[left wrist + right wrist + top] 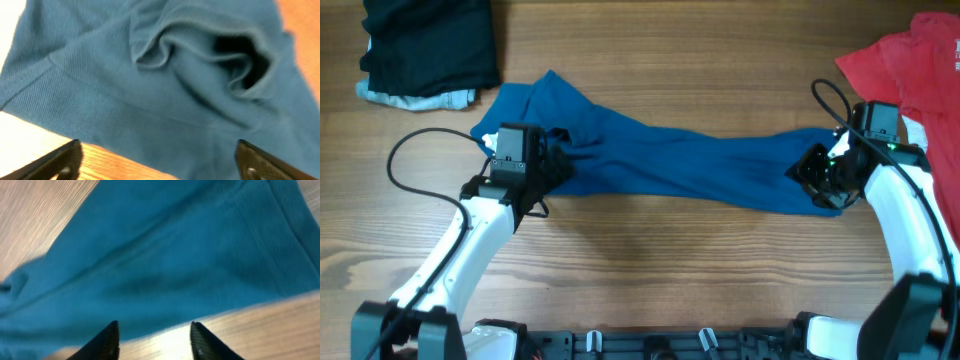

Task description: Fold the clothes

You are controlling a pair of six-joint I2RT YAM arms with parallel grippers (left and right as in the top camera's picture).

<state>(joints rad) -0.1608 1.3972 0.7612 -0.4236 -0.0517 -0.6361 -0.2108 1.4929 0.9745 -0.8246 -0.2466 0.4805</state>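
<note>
At the table's (650, 285) far left corner lie black and pale-blue pieces (425, 45); the blue shirt (680, 160) stretches across the middle, long axis left to right. The left gripper (555, 165), wide and empty, is at its left end, the right gripper (817, 170), narrower yet apart and empty, at its right, each arm nearest its own end; a red shirt (910, 65) lies far right

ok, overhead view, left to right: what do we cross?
black pile → left gripper → blue shirt, middle stretch → right gripper → red shirt
</note>
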